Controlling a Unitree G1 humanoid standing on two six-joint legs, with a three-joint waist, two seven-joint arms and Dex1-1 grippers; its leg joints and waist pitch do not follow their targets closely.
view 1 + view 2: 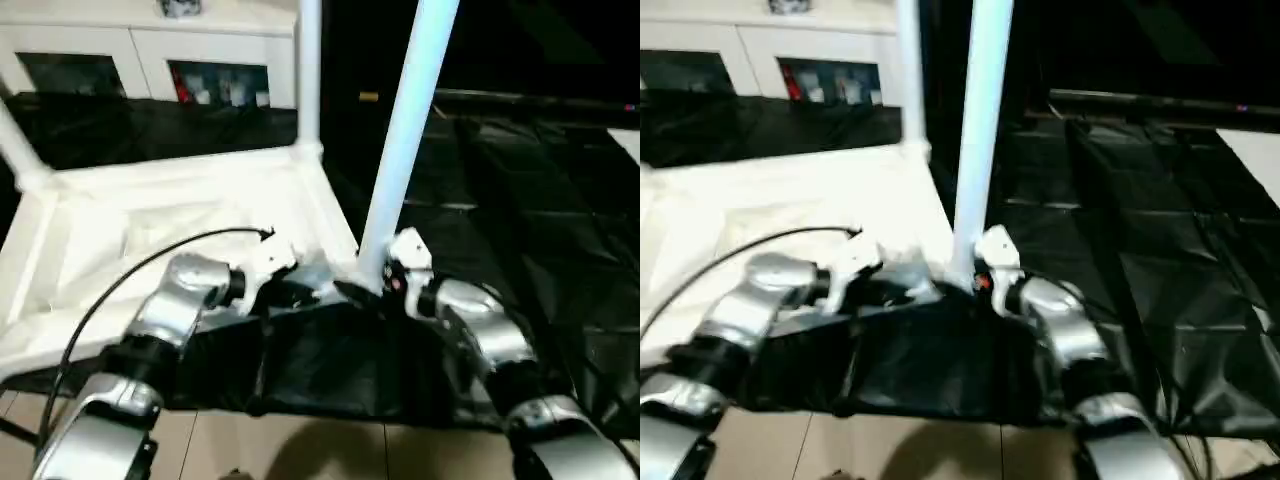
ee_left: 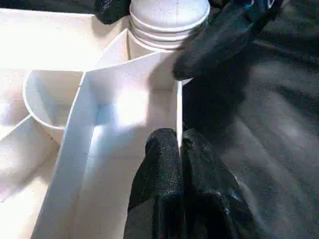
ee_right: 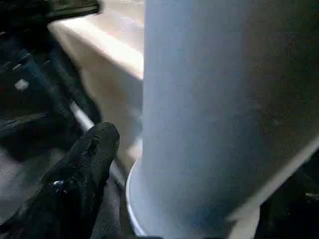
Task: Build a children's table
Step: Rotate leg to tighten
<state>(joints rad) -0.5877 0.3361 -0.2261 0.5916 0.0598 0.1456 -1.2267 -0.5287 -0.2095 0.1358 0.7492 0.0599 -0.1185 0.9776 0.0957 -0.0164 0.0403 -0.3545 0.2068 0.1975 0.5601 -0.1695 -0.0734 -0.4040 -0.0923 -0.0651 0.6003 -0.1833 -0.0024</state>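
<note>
The children's table lies upside down on the black-covered table, toward its near left. Three of its legs stand up, and the nearest leg sits in the corner socket by the near edge. My left hand is pinched closed on the thin white wall of the underside beside that socket. My right hand stands spread around the leg's base, one finger just beside it.
</note>
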